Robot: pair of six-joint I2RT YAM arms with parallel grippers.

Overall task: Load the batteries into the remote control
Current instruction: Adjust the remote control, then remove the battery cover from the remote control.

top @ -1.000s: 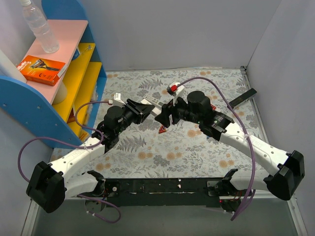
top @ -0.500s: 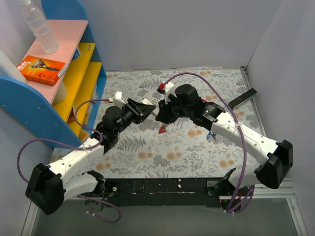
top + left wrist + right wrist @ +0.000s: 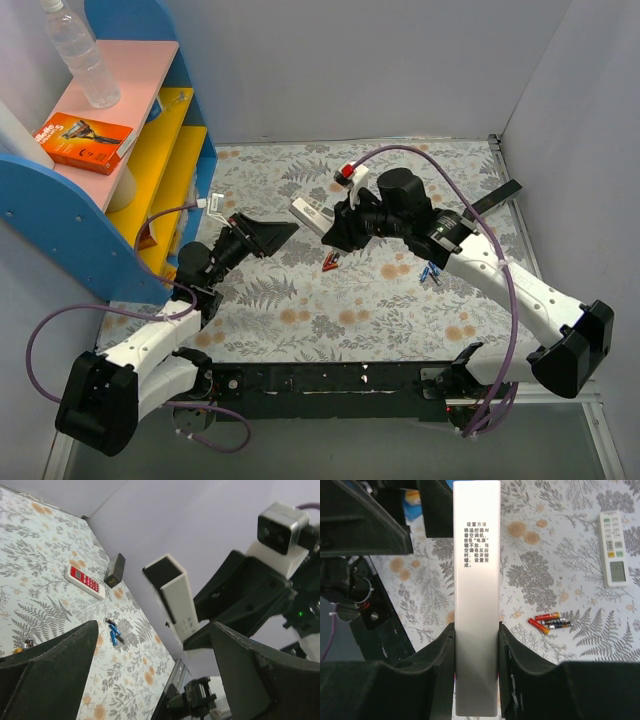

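Remote control is now held above the desk by the right tool alone, clenched on its lower end, printed back showing. Left tool has drawn back from it in the last half second and is spread wide, nothing in it. Batteries lie on the desk, apart from the remote, not yet loaded. Reads as a regrasp still under way, with the left tool about to grip the remote again.

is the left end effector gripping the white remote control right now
No, the left end effector is open and empty; the right end effector clamps the white remote control.
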